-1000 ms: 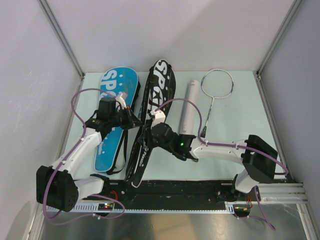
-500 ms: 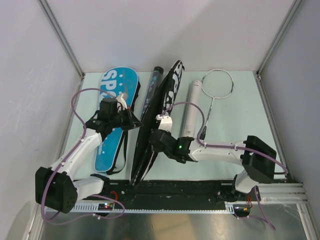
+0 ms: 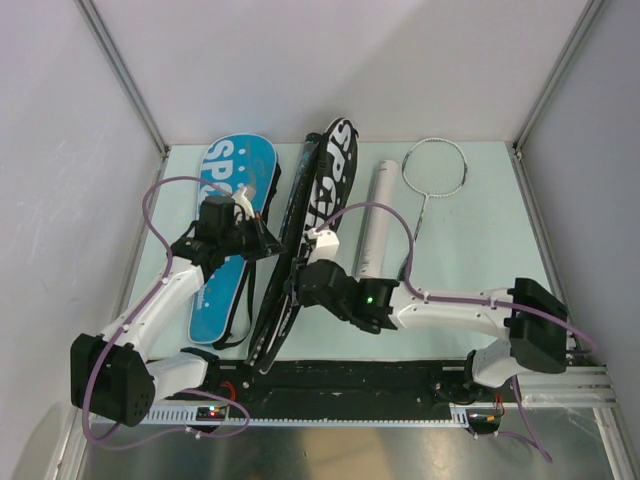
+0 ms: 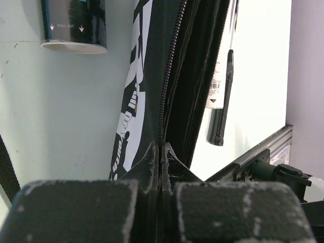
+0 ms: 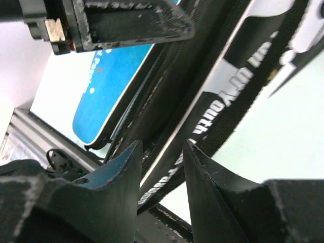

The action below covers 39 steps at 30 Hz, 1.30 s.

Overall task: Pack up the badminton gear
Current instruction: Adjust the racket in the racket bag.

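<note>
While the left gripper pinches its zip edge, the black fabric racket cover point(image 3: 322, 185) sits tilted up on edge in the middle of the pale green table point(image 3: 480, 230).

The left gripper point(image 4: 161, 185) is clamped on the seam beside the zip teeth, its pads pressed together with only cloth between them. The right gripper point(image 5: 161, 162) moves over the cover, nearer the arm bases, fingers part open and not gripping it. To do this step well, I judge the left hold should keep the rim taut while the right gripper moves, so the floppy cloth neither twists nor slips from the pads. The blue fabric racket cover point(image 3: 228, 170) lies flat just to the left. The white cylindrical tube point(image 3: 375, 210) and the silver thin-framed racket point(image 3: 435, 165) lie to the right, not yet packed.
</note>
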Available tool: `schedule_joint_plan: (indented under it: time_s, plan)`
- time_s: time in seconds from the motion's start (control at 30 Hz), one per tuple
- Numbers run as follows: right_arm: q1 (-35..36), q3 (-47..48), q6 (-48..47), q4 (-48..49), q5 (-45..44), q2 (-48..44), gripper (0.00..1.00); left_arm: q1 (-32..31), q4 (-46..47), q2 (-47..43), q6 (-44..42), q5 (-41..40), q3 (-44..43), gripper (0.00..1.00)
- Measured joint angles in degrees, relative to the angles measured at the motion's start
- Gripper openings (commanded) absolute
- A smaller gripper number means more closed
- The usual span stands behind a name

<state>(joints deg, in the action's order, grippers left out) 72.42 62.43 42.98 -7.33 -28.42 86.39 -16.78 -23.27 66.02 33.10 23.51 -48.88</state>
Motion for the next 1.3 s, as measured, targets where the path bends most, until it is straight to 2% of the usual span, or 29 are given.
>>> schedule_joint_plan:
  time_s: [0.23,0.33,0.57,1.1,1.3]
  plan:
    - [-0.39,0.04,-0.92,8.44,8.07,7.85,0.37,0.02,-0.04,0.00,0.44,0.00,0.00,0.00]
    - [-0.44,0.04,-1.33,10.05,8.59,9.01,0.35,0.02,-0.15,-0.11,0.50,0.00,0.00,0.00]
    - [-0.22,0.44,3.72,5.55,4.22,11.32,0.33,0.02,-0.33,-0.70,0.55,-0.02,0.00,0.00]
    - [0.57,2.43,14.69,4.50,-1.33,15.39,0.26,1.60,-1.51,-0.72,0.35,-1.55,-0.02,0.00]
    - [0.22,1.25,18.18,5.16,-1.97,15.65,0.26,3.19,-6.19,-0.72,-1.88,-4.04,-2.78,0.00]
